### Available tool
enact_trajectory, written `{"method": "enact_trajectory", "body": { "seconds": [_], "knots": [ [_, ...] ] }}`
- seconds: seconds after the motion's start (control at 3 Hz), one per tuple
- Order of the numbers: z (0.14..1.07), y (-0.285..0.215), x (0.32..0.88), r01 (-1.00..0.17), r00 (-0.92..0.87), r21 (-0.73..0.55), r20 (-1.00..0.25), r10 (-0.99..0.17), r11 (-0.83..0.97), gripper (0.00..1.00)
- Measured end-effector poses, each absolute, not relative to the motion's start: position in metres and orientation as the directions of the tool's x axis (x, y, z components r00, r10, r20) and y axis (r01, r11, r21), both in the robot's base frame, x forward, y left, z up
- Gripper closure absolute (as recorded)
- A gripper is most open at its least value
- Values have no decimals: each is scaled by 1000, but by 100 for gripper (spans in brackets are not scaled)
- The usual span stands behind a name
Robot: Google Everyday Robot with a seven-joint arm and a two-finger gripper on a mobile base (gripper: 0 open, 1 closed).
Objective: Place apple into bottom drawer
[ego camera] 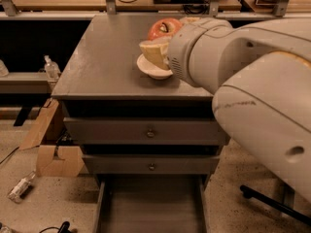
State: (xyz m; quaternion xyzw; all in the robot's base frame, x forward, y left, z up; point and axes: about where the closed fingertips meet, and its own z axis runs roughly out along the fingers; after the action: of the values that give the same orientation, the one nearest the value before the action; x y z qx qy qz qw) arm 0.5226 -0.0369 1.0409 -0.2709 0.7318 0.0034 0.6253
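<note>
My gripper [163, 39] is over the cabinet top, above the white bowl [148, 69], and is shut on the red-orange apple [163, 28]. One yellowish finger [154, 52] shows below the apple; the other is partly hidden behind it. The big white arm [252, 76] fills the right side and hides part of the bowl. The bottom drawer [150, 205] is pulled open at the bottom of the view, a shallow grey tray with a bare floor.
The grey cabinet top [107, 57] carries the bowl. Two shut knobbed drawers [148, 131] sit above the open one. A cardboard box [53, 154] and a bottle [19, 187] lie on the floor to the left. A black stand leg [272, 203] is at right.
</note>
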Motion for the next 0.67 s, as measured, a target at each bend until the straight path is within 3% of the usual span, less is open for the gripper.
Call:
{"method": "enact_trajectory", "body": {
  "seconds": [0.67],
  "knots": [
    [975,-1,540,-515,-91,-239,-940,-330,823,100]
  ]
}}
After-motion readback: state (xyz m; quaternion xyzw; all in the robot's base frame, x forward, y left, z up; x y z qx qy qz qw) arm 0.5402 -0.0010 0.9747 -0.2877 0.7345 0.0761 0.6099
